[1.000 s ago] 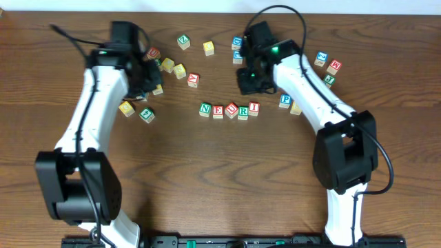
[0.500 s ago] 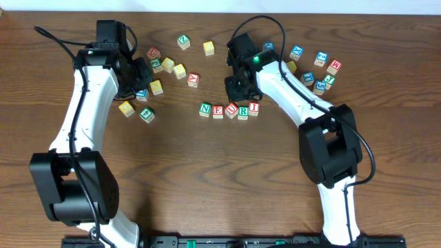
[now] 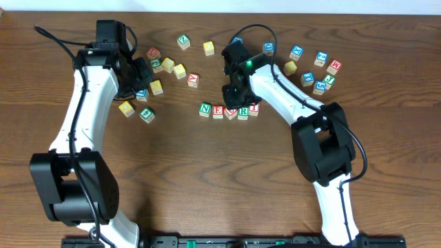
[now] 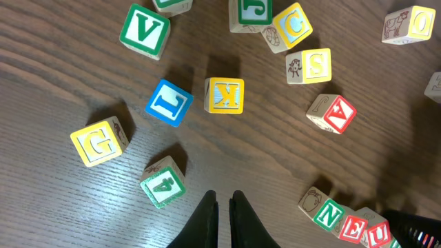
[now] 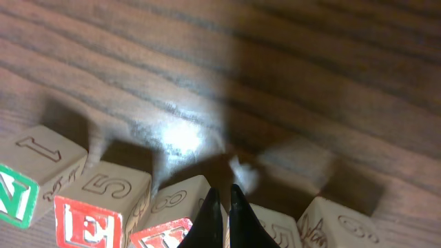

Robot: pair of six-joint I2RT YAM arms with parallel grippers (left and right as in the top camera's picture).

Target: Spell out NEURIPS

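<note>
Swung leftward, the right gripper (image 5: 222, 194) now hangs over the cube row (image 3: 229, 110), pinched together and empty; left gripper (image 4: 224, 200) likewise, well left of it.

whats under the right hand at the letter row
The shut right hand hangs over where the row's third cube and fourth cube meet, past the N cube and E cube. Its fingers cover that seam; contact cannot be told.
</note>
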